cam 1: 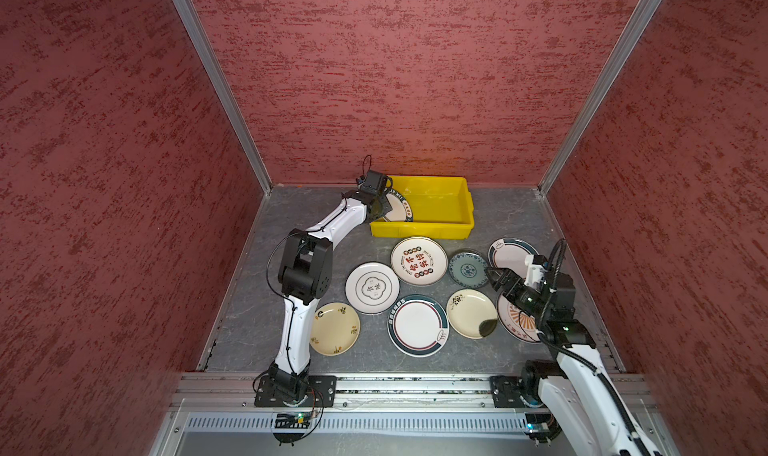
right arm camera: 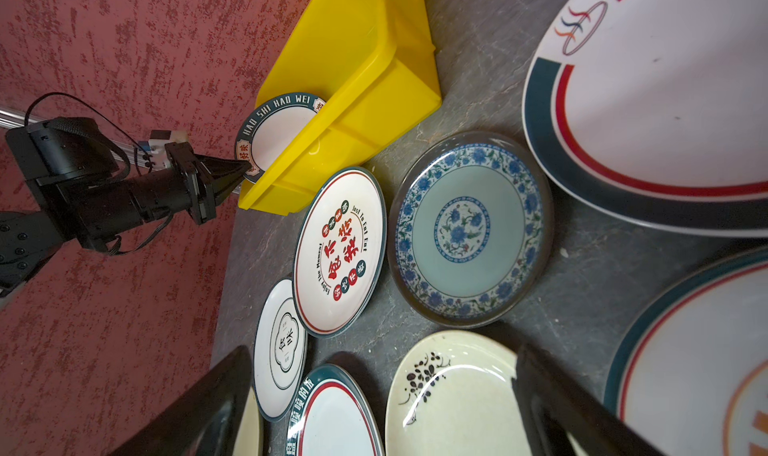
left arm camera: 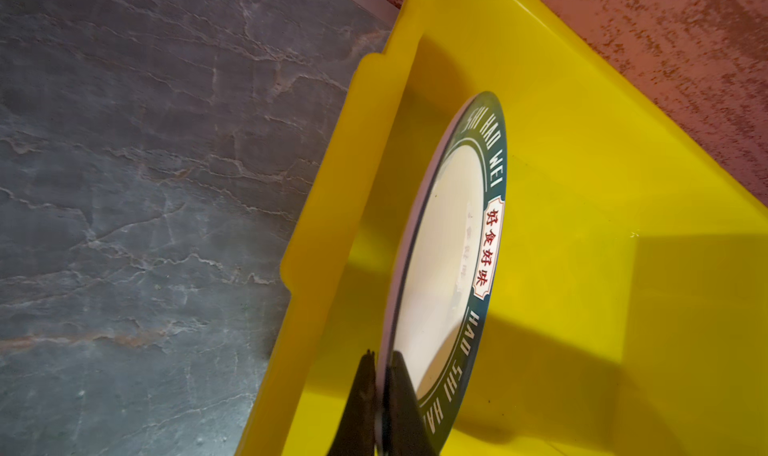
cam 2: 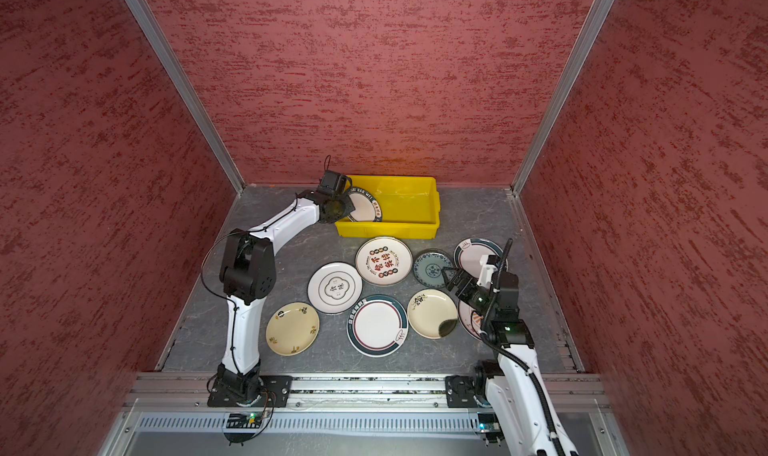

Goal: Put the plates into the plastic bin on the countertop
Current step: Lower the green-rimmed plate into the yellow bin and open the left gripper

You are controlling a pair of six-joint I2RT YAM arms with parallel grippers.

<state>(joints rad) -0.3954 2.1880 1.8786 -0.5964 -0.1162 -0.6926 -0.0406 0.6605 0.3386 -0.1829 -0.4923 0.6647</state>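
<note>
My left gripper (left arm camera: pixel 382 354) is shut on the rim of a white plate with a dark-teal rim (left arm camera: pixel 449 246), held tilted on edge inside the left end of the yellow plastic bin (cam 1: pixel 419 229). Both top views show the held plate (cam 2: pixel 365 206) leaning inside the bin. Several more plates lie flat on the countertop (cam 1: pixel 249 321), among them one with red and black characters (cam 1: pixel 419 261) and a small blue-grey one (cam 1: pixel 468 269). My right gripper (cam 1: pixel 492 275) hovers open by the blue-grey plate (right arm camera: pixel 469 229), holding nothing.
Red textured walls close in the back and both sides, and the bin stands against the back wall. A teal-rimmed plate (cam 1: pixel 511 254) lies behind my right gripper, and another plate (cam 1: pixel 515 321) lies partly under the right arm. Aluminium rails edge the front.
</note>
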